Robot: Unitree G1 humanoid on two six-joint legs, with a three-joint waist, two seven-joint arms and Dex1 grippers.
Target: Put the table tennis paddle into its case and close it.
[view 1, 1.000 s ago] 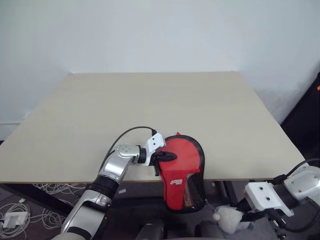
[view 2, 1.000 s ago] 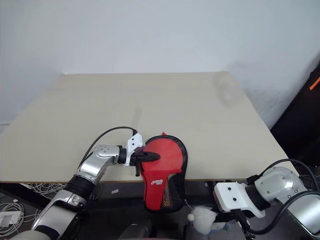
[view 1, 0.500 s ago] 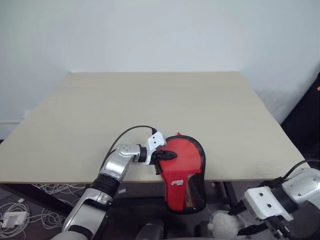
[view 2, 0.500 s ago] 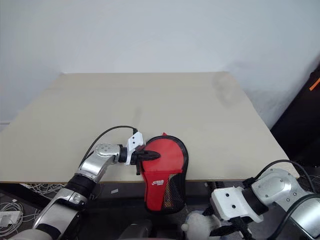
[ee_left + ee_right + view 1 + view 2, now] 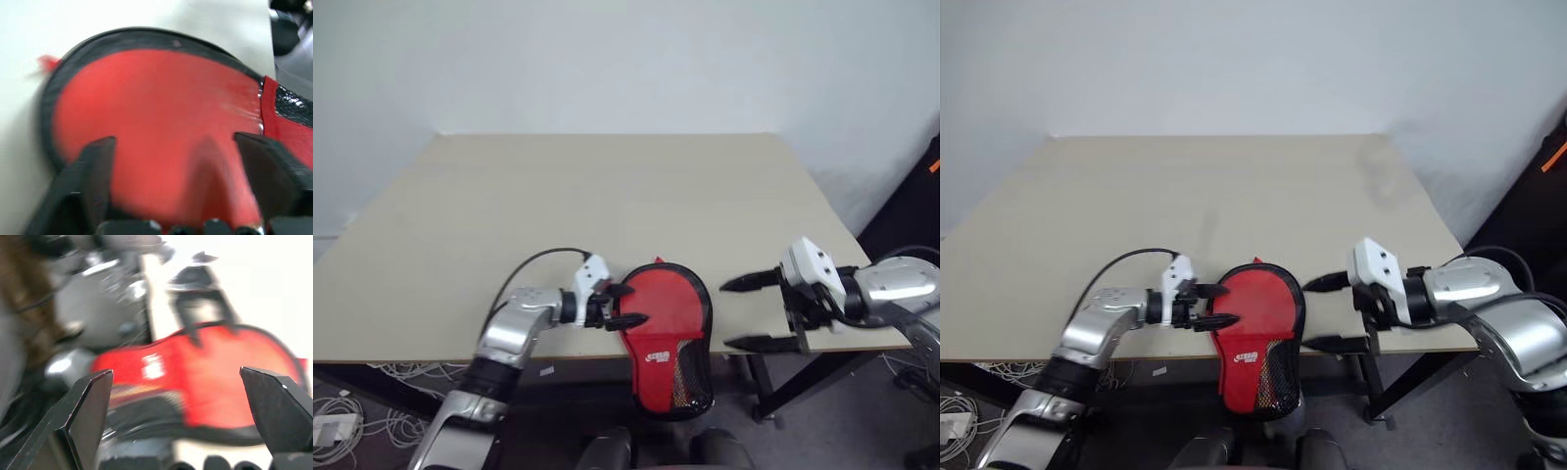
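The red case (image 5: pixel 666 313) with black edging lies at the table's (image 5: pixel 607 186) front edge, its mesh handle end hanging over the edge. The zip looks closed around its round part. The table tennis paddle is hidden. My left gripper (image 5: pixel 626 305) is open just left of the case, fingertips at its rim with nothing between them; the left wrist view looks over the case's (image 5: pixel 161 112) red face. My right gripper (image 5: pixel 726 314) is open to the right of the case, a short gap away, pointing at it. The right wrist view shows the case (image 5: pixel 215 367) ahead.
The case's overhanging end sits above the floor in front of the table. Black table legs (image 5: pixel 773 382) stand under the right front corner. Cables (image 5: pixel 347 411) lie on the floor at the left. A white wall rises behind the table.
My left gripper let go of the case's rim, opened and drew back slightly to the left. My right arm rose from below the table edge to beside the case and opened.
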